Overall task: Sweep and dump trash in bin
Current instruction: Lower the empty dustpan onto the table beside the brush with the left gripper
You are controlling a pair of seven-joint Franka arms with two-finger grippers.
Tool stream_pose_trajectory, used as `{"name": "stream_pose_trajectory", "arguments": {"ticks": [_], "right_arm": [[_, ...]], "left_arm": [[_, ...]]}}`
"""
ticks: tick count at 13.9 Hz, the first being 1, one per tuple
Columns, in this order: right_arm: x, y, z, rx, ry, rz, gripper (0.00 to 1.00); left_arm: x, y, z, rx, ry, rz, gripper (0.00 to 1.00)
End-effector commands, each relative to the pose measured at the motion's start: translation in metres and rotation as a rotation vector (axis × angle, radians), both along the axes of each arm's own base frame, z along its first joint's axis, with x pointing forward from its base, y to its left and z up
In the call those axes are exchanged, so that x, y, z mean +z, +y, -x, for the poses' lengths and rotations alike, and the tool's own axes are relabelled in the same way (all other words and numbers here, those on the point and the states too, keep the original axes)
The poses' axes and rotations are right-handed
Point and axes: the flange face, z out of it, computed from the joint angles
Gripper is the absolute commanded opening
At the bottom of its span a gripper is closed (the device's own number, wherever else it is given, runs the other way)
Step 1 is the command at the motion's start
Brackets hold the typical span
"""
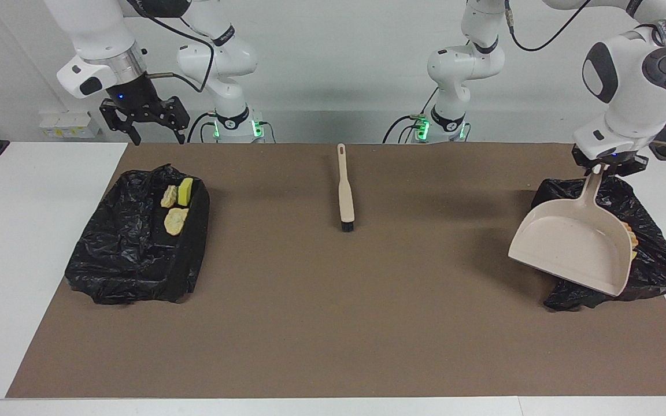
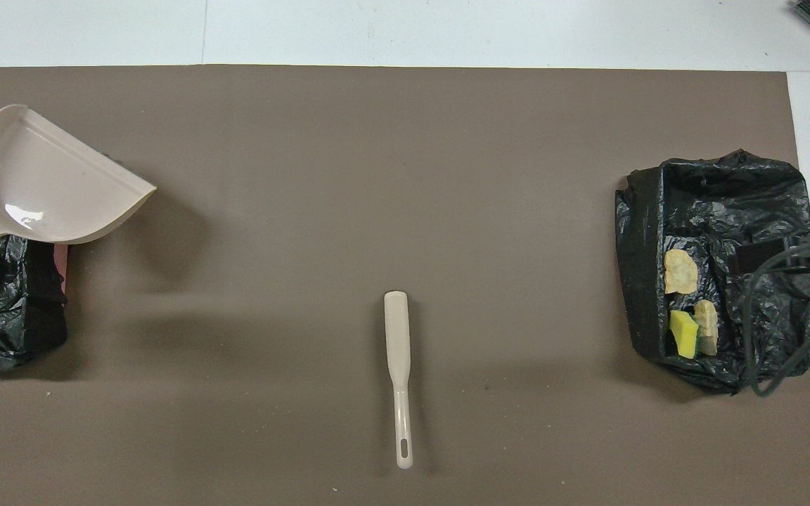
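Trash [image 1: 176, 207] — three scraps showed in one bin [image 1: 136, 254], others half-hidden by the dustpan [image 1: 576, 245] — left gripper [image 1: 602, 166] clamped its handle, pointing twelve o'clock; right gripper [image 1: 156, 124] gaped apart.

Left gripper [image 1: 603, 167] points down, clamped on the dustpan handle [image 1: 593, 185] (pan hangs tilted below it). Right gripper [image 1: 145, 118] is raised at its own end of the table, fingers spread wide, holding nothing.

1. No legible text, label, brand or number on the brush [image 1: 344, 190], dustpan [image 1: 576, 245] or bin liners [image 1: 130, 254].
2. Left arm's upper link [image 1: 665, 26] carries a small dark marking, possibly lettering; unreadable.
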Motion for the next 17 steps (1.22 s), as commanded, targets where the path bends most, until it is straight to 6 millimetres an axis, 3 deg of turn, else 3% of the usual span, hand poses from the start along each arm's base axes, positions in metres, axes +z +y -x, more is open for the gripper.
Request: {"name": "stream_pose_trajectory", "arguments": {"ticks": [1,4,9,12,13,16,17], "right_arm": [[0.01,-0.009,0.002,0.05,-0.013,0.015,1.0],[0.011,-0.01,0.005,0.053,-0.017,0.034,1.0],[0.007,-0.013,0.012,0.056,-0.009,0.053,1.0],[0.006,-0.013,0.012,0.045,-0.007,0.049,1.0],[0.006,-0.013,0.012,0.045,-0.007,0.048,1.0],[0.006,-0.013,0.012,0.045,-0.007,0.048,1.0],[0.006,-0.012,0.012,0.045,-0.007,0.046,1.0]], "left_arm": [[0.003,-0.049,0.009,0.189,-0.056,0.082,0.0],[0.003,-0.117,0.008,0.391,-0.115,0.181,0.0],[-0.004,-0.245,0.018,0.436,-0.163,0.254,0.0],[-0.017,-0.294,0.026,0.408,-0.158,0.284,0.0],[-0.028,-0.307,0.022,0.415,-0.147,0.291,0.0],[-0.079,-0.382,-0.002,0.482,-0.12,0.286,0.0],[-0.087,-0.388,-0.01,0.529,-0.139,0.305,0.0]]}}
